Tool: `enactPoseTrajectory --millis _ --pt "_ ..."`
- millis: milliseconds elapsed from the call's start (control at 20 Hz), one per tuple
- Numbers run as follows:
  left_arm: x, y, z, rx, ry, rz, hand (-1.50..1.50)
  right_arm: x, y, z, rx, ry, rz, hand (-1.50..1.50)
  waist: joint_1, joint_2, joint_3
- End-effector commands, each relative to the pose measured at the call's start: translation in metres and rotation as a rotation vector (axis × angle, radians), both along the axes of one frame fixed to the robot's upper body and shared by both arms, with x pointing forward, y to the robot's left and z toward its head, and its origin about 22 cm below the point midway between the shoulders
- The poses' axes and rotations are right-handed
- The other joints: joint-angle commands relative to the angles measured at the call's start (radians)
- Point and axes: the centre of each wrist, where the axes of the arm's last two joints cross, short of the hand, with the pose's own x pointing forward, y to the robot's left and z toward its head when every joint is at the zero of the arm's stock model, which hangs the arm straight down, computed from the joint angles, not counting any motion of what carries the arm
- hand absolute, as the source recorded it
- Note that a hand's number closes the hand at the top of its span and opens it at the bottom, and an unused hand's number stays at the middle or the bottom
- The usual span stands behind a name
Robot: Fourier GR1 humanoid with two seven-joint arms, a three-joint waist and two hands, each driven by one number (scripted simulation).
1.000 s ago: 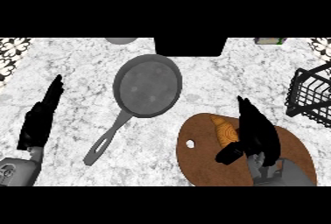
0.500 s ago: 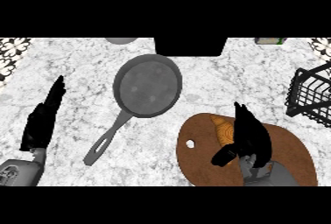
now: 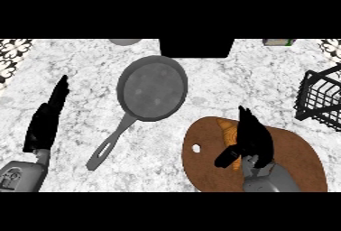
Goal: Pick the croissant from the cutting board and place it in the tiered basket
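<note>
A marbled grey-and-white worktop is seen from steeply above. At the lower right lies a round brown cutting board with a small hole near its left edge. The croissant rests on the board's upper part. Only a golden-orange, ridged strip of it shows, because the robot's right hand covers the rest.

That black hand hovers over or sits on the pastry, fingers pointing up the view and fairly straight, thumb angled out to the lower left. Whether the fingers have begun to close around the croissant cannot be told; nothing shows it lifted.

The task appears to be at its start. The croissant is still on the board, so the grasp, the lift and the carry all remain. The tiered basket, a black wire frame, stands well apart at the right edge, only partly in view.

A grey frying pan lies left of the board, its handle pointing down and left. The left hand rests open near the left edge, fingers up.
</note>
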Motion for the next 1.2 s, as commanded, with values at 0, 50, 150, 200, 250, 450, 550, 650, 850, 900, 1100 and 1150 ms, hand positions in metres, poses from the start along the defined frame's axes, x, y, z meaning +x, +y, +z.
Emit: enactPoseTrajectory --millis 0,50,150,200,250,450,550,650,850,900,1100,1150 --pt "-0.009 0.003 0.002 0.003 -0.008 -0.003 0.0 0.006 0.005 -0.014 -0.054 0.131 -0.113 -1.5 0.007 0.0 0.0" --pt "0.003 0.018 -0.006 -0.003 0.003 -0.001 0.0 0.024 0.004 -0.006 -0.042 0.116 -0.117 -1.5 0.003 0.003 0.0" --pt "-0.003 -0.001 -0.023 0.015 -0.004 0.004 0.0 0.014 0.023 -0.023 -0.026 0.127 -0.11 -1.5 0.003 0.002 0.0" --pt "-0.003 -0.006 -0.008 -0.006 0.001 -0.007 0.0 0.009 0.003 -0.007 -0.025 0.122 -0.115 -1.5 -0.001 -0.001 0.0" --pt "0.005 0.019 0.005 -0.009 0.01 -0.012 0.0 0.006 0.018 -0.02 -0.013 0.136 -0.097 -1.5 0.001 0.0 0.0" --pt "0.002 0.004 0.009 0.008 -0.006 -0.013 0.0 0.016 0.017 -0.036 0.022 0.215 -0.085 1.5 0.004 0.0 0.001" --pt "-0.003 0.002 0.003 -0.005 -0.004 0.008 0.0 -0.005 0.014 -0.035 0.029 0.258 0.02 1.5 0.0 -0.001 0.0" --pt "-0.006 0.0 -0.011 0.007 -0.005 -0.009 0.0 0.012 0.019 -0.04 -0.114 0.262 0.108 1.5 0.01 0.002 0.0" --pt "-0.007 0.001 -0.011 -0.015 0.011 -0.008 0.0 0.029 0.017 -0.041 -0.1 0.196 0.076 1.5 0.005 0.001 0.0" --pt "-0.014 -0.005 -0.005 -0.003 -0.02 -0.006 0.0 0.018 0.012 -0.034 -0.08 0.202 0.057 1.5 0.003 -0.001 0.0" --pt "0.01 0.004 0.011 0.007 0.013 0.007 0.0 0.017 0.002 -0.022 0.048 0.127 0.012 1.5 -0.005 0.0 0.0" --pt "0.001 0.001 0.011 -0.009 0.002 0.005 0.0 0.01 0.022 -0.015 0.065 0.098 -0.005 1.5 0.0 -0.001 0.001"
